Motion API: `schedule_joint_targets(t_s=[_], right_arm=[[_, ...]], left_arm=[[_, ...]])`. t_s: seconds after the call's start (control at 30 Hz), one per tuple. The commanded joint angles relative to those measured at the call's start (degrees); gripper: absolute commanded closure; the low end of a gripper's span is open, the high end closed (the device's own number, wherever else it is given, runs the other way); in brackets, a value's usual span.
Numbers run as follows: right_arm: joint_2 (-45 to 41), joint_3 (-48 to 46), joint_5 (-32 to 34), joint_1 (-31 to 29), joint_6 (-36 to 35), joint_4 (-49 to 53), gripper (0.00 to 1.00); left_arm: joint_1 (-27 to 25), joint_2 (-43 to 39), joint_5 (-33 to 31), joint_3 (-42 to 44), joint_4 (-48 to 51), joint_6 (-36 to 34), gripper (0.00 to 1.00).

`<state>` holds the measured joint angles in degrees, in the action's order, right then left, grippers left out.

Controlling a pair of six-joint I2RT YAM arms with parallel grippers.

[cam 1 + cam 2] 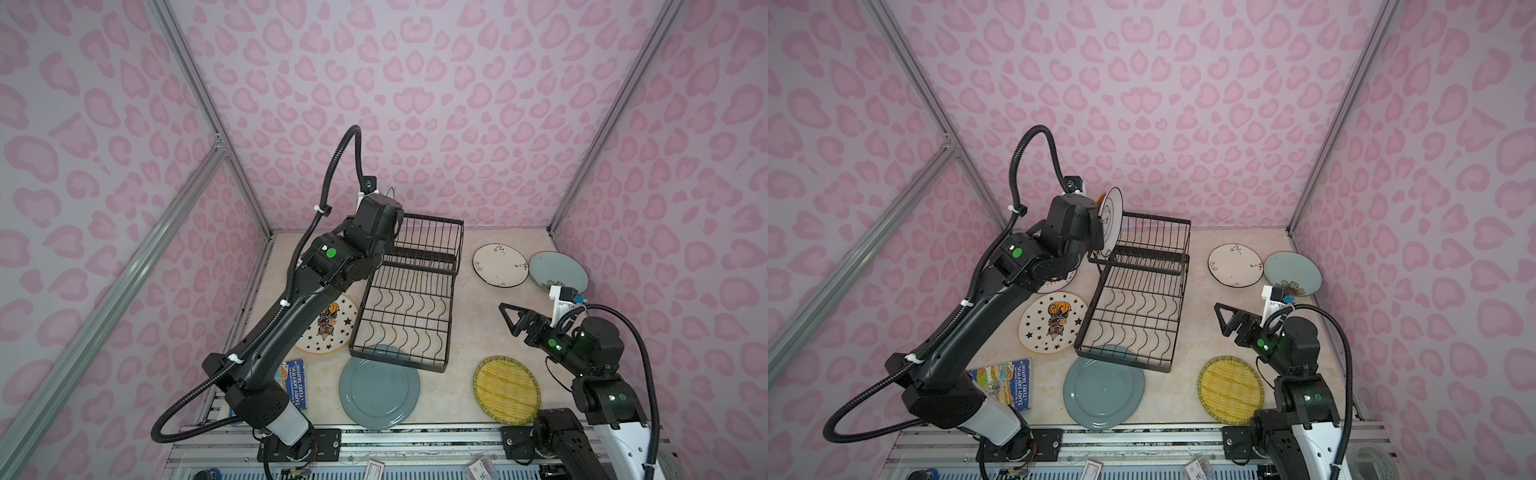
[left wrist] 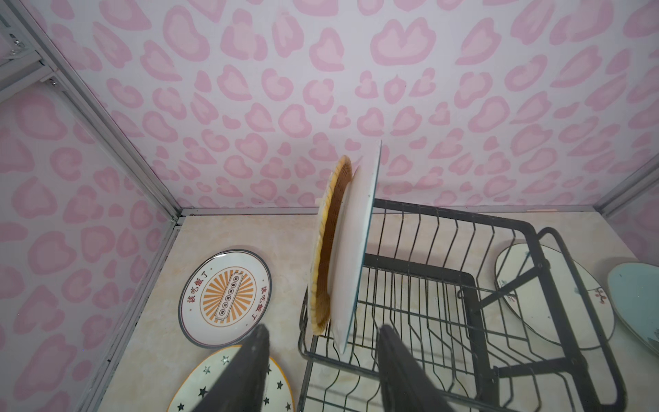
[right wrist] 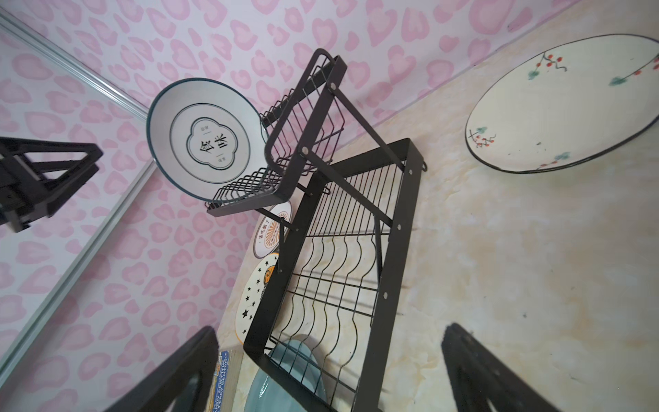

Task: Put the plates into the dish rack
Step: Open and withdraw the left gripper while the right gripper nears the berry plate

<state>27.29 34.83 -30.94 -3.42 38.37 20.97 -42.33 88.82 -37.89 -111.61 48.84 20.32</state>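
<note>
The black dish rack (image 1: 409, 309) (image 1: 1138, 299) stands mid-table. Two plates stand upright at the left end of its raised tier: an orange woven one (image 2: 330, 249) and a white ringed one (image 2: 356, 246) (image 3: 207, 139) (image 1: 1112, 216). My left gripper (image 2: 323, 328) is open just short of their lower edges, touching neither. My right gripper (image 1: 509, 316) (image 3: 331, 330) hovers open and empty right of the rack. Flat on the table lie the star plate (image 1: 1054, 322), sunburst plate (image 2: 225, 292), teal-grey plate (image 1: 379, 392), yellow woven plate (image 1: 506, 388), sprig plate (image 1: 500, 264) and pale blue plate (image 1: 557, 270).
A blue-covered book (image 1: 1009, 382) lies at the front left beside my left arm's base. The teal-grey plate's far edge sits under the rack's front end. Pink patterned walls close in the back and both sides.
</note>
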Motion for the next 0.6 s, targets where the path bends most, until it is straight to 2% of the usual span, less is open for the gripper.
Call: schedule_joint_targets(t_s=[0.0,0.03,0.1,0.2,0.3,0.43,0.57], right_arm=[[0.52,-0.63,4.93,-0.08,-0.77,-0.20,0.02],[1.13,-0.89,5.55,-0.06,-0.44,-0.67,0.02],[3.42,-0.73,7.01,-0.05,-0.49,-1.32,0.02],[6.14,-0.78,9.02,-0.02,-0.32,-2.68,0.02],[9.86,-0.83,11.32,0.08,0.13,-5.11,0.02],[15.20,-0.94,15.66,0.27,1.45,-8.41,0.02],[21.43,-0.95,19.67,1.90,2.66,-11.00,0.03]], left_arm=[[0.42,-6.19,8.00,6.19,-3.05,1.03,0.39],[0.57,-8.39,9.13,8.50,-4.21,1.07,0.35],[0.82,-13.26,11.96,13.60,-6.57,0.63,0.20],[1.13,-21.37,16.71,22.09,-10.29,-0.12,0.02],[1.24,-29.21,20.72,30.98,-13.64,-1.42,0.03],[1.19,-37.52,22.04,40.95,-16.73,-1.17,0.03],[1.22,-43.40,25.18,47.10,-17.50,-2.00,0.03]])
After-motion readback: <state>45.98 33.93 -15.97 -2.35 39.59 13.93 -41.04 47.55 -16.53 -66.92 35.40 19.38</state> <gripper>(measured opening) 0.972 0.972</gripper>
